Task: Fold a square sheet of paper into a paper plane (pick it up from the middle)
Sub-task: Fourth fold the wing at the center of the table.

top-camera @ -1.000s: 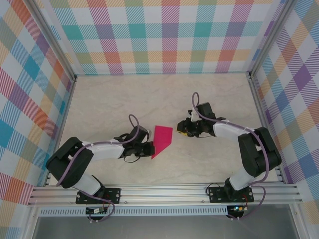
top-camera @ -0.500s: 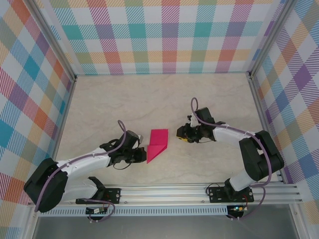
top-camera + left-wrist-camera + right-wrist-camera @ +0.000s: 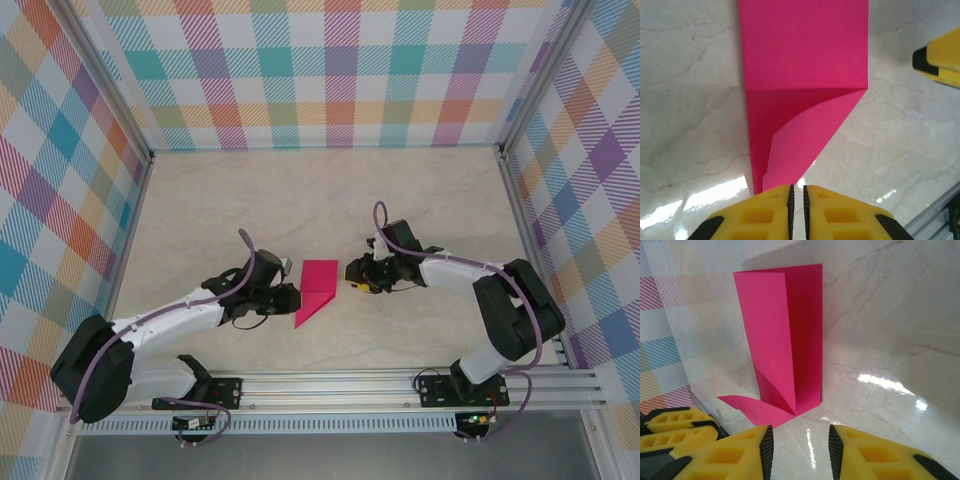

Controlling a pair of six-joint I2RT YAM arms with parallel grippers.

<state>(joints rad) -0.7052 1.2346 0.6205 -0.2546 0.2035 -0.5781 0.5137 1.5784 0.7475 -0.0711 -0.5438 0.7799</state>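
now that both arms have closed in, folded paper (image 3: pixel 316 290) partly raised, left fingers (image 3: pixel 767 215) nearly together, right fingers (image 3: pixel 740 452) spread

Bright, even light fills the scene, and the overhead view is sharp with only faint shadows. Around the pink paper (image 3: pixel 800 90), the glossy marble table (image 3: pixel 900 150) throws white glare patches near its lower tip. Beside it, the nearest yellow fingers (image 3: pixel 735 460) blur softly.
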